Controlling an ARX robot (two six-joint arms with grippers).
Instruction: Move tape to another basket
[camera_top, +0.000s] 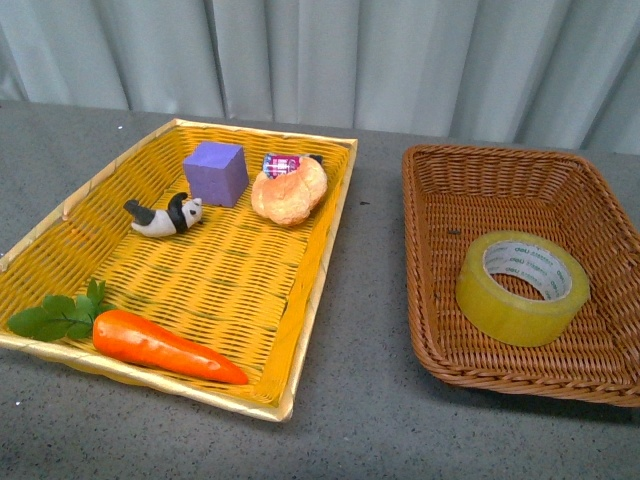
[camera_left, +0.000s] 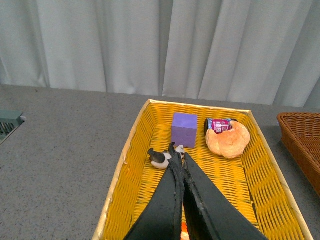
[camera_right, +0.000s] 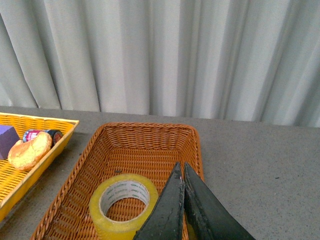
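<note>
The tape (camera_top: 523, 287) lies flat inside the brown basket (camera_top: 450, 180), near its front right part, on its woven floor (camera_top: 370, 400). The right claw (camera_right: 180, 172) hangs above the basket, its tips pressed together, gripping nothing. The left claw (camera_left: 177, 152) is likewise pressed together and empty above the yellow tray (camera_left: 130, 145), near the panda figure (camera_left: 160, 158).

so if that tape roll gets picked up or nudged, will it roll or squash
The tape looks like a thick wound roll on a cardboard core, so it is probably stiff and fairly heavy for its size. It leans on the brown basket wall, so a nudge may drop it flat or roll it. Its glossy side could be slippery.
</note>
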